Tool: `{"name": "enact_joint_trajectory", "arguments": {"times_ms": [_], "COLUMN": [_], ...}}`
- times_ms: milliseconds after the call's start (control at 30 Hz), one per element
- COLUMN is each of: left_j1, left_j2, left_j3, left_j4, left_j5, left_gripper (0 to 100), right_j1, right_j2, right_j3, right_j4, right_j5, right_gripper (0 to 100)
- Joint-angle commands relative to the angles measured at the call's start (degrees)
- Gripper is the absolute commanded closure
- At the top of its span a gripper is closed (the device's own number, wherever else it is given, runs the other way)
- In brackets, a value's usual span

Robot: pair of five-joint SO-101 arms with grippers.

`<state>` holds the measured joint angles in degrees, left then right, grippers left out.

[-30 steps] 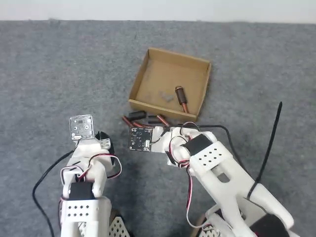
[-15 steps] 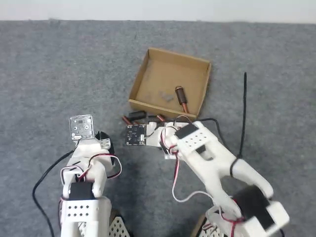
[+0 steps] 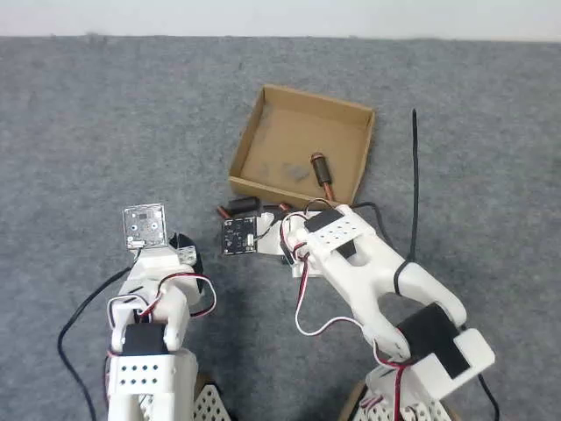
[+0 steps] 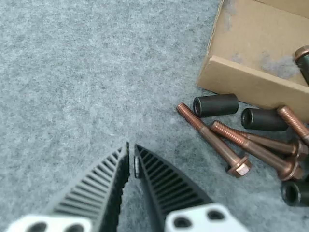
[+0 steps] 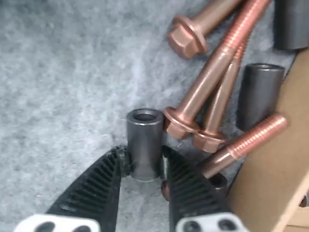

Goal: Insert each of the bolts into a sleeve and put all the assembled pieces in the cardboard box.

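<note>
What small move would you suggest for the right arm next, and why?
Probably lift the sleeve straight up a little: the right gripper clasps both its sides, and two copper bolts lie with their heads against it, so raising it should clear them.

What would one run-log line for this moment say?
right gripper: shut on sleeve | left gripper: shut, holds nothing | cardboard box: one assembled piece inside | bolts: loose outside box

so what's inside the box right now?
One assembled bolt lies on the box floor by its right wall, plus grey smudges. The floor strip just behind the near wall is hidden.
</note>
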<state>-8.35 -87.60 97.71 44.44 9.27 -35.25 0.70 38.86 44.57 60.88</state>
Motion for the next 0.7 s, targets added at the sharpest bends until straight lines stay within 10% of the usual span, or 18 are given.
{"name": "enact_joint_trajectory", "arguments": {"times_ms": [0,667], "left_j1": [-0.09,-0.35], "left_j2": [-1.05,-0.70], "left_j3": [-0.84,-0.84], "left_j4": [-2.20,-3.87], "left_j5": [-0.53,-0.53], "left_gripper": [99,99], "right_j1": [1.45,7.08], "right_j2": [-0.48,-31.96], "right_j3": [-1.93,8.35], "right_j4": [-0.04,14.99], "right_j5": [0.26,-44.04], "right_gripper": [99.1,99.1]}}
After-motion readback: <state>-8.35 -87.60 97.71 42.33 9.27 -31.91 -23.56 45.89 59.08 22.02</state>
